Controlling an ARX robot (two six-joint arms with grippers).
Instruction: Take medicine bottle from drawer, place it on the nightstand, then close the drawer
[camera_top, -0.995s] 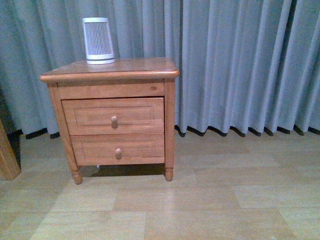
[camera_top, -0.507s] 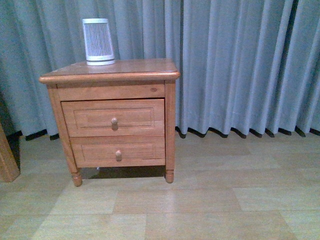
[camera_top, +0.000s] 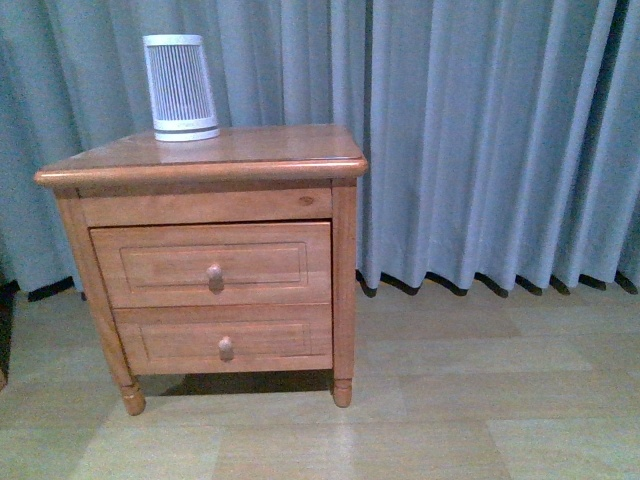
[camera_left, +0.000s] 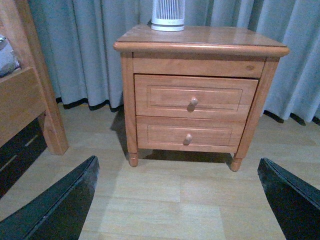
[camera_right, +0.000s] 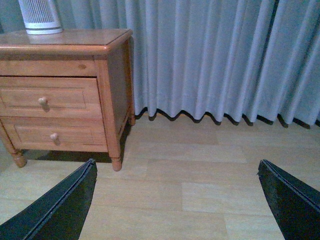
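The honey-brown nightstand stands on the floor at left in the front view; it also shows in the left wrist view and the right wrist view. Its upper drawer with a round knob is shut or nearly so; it also shows in the left wrist view and the right wrist view. The medicine bottle is hidden. My left gripper is open and empty, well short of the nightstand. My right gripper is open and empty over bare floor. Neither arm shows in the front view.
A white-and-grey ribbed device stands on the nightstand's top at back left. The lower drawer is shut. Grey curtains hang behind. A plain wooden furniture piece stands to one side in the left wrist view.
The front view has moved closer to the nightstand, which now looks larger and sits further left. The wooden piece at the left edge has left the view.
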